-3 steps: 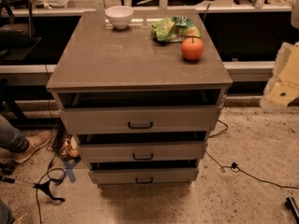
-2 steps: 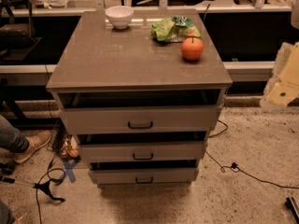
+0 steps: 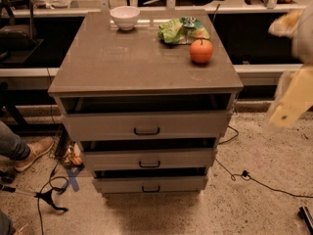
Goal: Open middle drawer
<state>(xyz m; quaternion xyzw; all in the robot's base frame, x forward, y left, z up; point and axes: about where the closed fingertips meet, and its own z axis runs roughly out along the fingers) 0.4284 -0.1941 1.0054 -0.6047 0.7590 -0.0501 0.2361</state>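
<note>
The cabinet [image 3: 142, 58] has three grey-brown drawers stacked under its top. The middle drawer [image 3: 112, 159] has a small dark bar handle [image 3: 149, 164] and sits between the taller top drawer [image 3: 98, 126] and the smaller bottom drawer [image 3: 117, 184]. A dark gap shows above each drawer front. My gripper [image 3: 288, 106] is a cream shape at the right edge, to the right of the cabinet and clear of it, well above the top drawer. It holds nothing that I can see.
On the cabinet top are a white bowl [image 3: 125, 17], a green bag [image 3: 182, 30] and an orange [image 3: 201, 51]. A person's shoe [image 3: 33, 153] and cables [image 3: 51, 195] lie on the floor at the left. A cable [image 3: 254, 179] runs along the floor at the right.
The cream arm at the right edge has shifted a little and now reaches lower in the view. The drawers and the objects on top have not moved.
</note>
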